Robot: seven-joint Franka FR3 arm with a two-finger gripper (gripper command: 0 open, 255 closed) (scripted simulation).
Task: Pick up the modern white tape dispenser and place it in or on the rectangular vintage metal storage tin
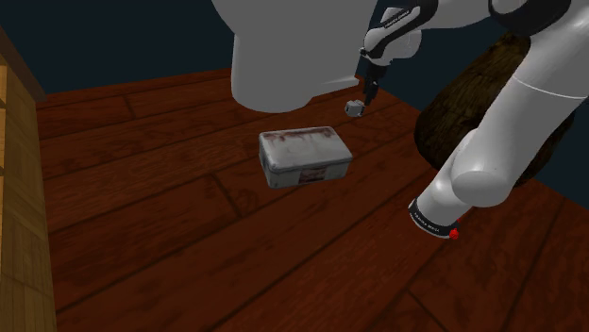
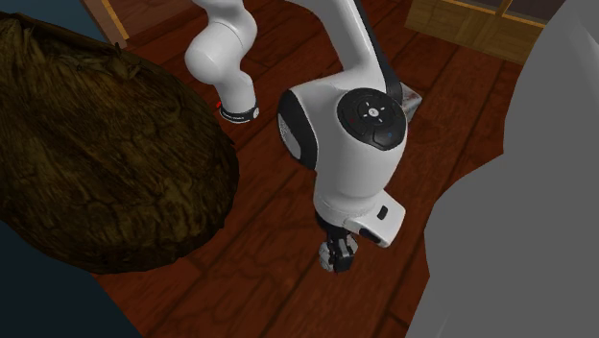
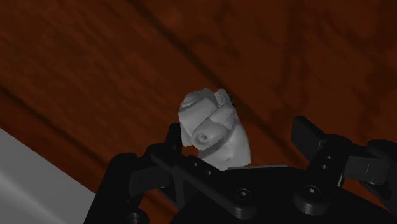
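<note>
white tape dispenser (image 1: 354, 107) between released fingers, storage tin (image 1: 305, 157) near by

red-brown wooden planks (image 1: 170, 226) carry everything. the tape dispenser is small, pale grey-white and knobbly. it sits directly under the black gripper (image 1: 370, 92), toward the shoulder view's upper right.

wrist view: the fingers (image 3: 308, 135) stand spread. the dispenser lies in the gap, hard against one finger, with clear space to the other — not clasped. whether it rests on the planks or hangs just off them, cannot tell.

second exterior view: the hand points down at the planks, with the pale dispenser at its tips.

the storage tin is rectangular, grey-white with reddish stains on lid and side. its lid is closed and it lies flat on the planks. it is near the dispenser but apart from it, lower and toward the shoulder view's left.

a dark brown rough lump (image 1: 472, 104) sits at the shoulder view's right, beyond the white arm (image 1: 510, 132). light wooden furniture (image 1: 14, 207) runs along that view's left edge.
</note>
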